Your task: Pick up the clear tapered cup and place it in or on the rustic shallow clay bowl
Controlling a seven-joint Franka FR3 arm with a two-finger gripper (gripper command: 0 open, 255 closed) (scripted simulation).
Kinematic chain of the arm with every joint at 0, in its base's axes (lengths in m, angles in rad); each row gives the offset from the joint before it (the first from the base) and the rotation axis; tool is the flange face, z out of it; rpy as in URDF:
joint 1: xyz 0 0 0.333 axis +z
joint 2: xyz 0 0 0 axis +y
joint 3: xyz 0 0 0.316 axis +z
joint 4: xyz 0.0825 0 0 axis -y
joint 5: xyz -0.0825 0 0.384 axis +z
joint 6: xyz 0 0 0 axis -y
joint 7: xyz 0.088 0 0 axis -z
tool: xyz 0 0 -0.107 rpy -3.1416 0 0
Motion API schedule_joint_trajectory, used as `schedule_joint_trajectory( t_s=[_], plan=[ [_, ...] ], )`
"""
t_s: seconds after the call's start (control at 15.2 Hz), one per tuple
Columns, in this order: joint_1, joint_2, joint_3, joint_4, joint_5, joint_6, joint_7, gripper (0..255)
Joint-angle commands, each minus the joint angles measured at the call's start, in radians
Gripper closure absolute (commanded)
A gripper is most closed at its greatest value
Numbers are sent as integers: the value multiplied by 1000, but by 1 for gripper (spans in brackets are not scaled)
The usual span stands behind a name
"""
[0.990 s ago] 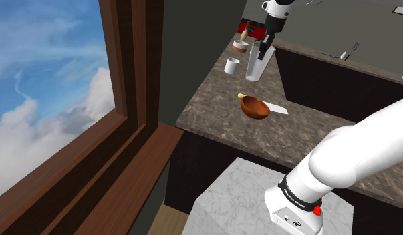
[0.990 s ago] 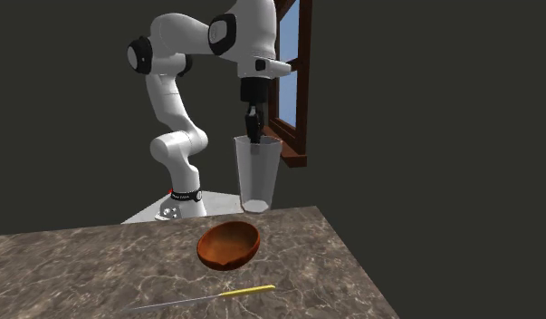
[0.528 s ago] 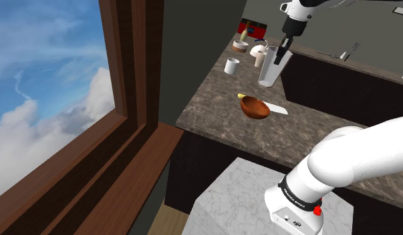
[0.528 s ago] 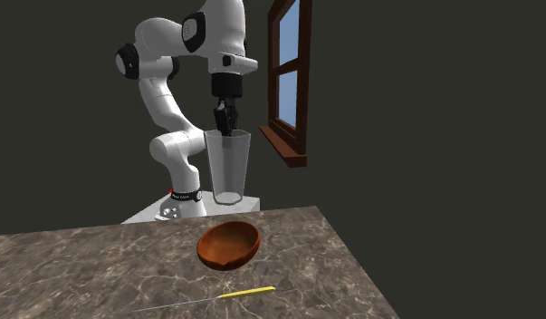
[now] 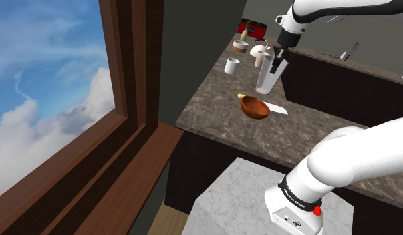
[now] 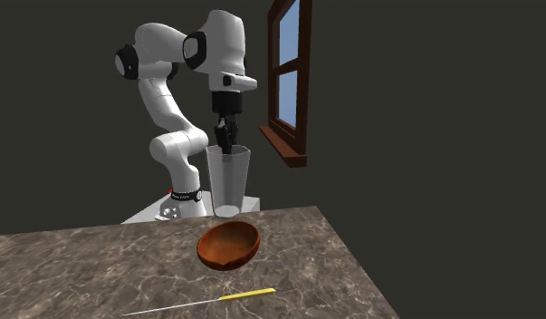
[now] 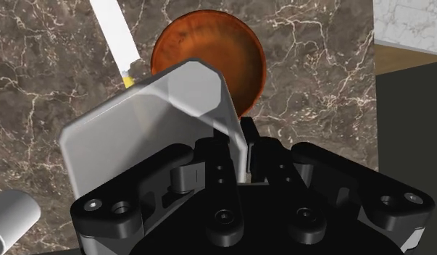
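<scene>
The gripper (image 6: pixel 227 136) is clenched on the rim of the clear cup (image 6: pixel 228 181), with one finger inside the wall and one outside. Compared with half a second ago, it has come lower, and the cup now hangs closer to the brown bowl (image 6: pixel 229 245). The cup is upright, above the marble counter (image 6: pixel 81 263), just behind the bowl's far rim in the second exterior view. The bowl shows its bare brown inside. A knife (image 6: pixel 207 301) with a yellow handle lies on the near side of the bowl.
</scene>
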State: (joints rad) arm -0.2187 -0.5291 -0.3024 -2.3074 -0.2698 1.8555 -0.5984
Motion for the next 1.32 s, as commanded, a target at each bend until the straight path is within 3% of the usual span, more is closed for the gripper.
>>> schedule_joint_trajectory(
  t_s=[0.0,0.86,1.25],
  plan=[
    [-2,0,-3,-27,-4,28,4,255],
    [-9,32,-30,-173,-27,206,23,255],
    [-9,32,-30,-173,-27,206,23,255]
  ],
)
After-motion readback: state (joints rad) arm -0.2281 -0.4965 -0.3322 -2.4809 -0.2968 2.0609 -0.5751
